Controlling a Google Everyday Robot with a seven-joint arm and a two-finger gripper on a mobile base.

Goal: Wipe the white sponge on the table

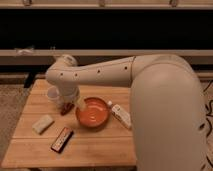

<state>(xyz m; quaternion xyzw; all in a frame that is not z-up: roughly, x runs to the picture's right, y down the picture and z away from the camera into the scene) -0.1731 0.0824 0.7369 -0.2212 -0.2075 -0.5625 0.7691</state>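
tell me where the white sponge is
The white sponge lies left in the camera view on the table, beside the dark bar; the gripper hangs above-right, near the orange bowl.

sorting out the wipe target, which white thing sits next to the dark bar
The sponge, a short cream block left of the bar; the bottle is longer, capped, right of the bowl. The end effector hangs left of the bowl.

claw (67, 107) between sponge (43, 123) and bowl (93, 114)

Cream-white sponge (43, 124) at eight o'clock on honey-tan planked worktop (100, 150). Orange bowl (92, 112) centred, red-black bar (62, 139) at seven. Pale pincer (66, 107) at ten.
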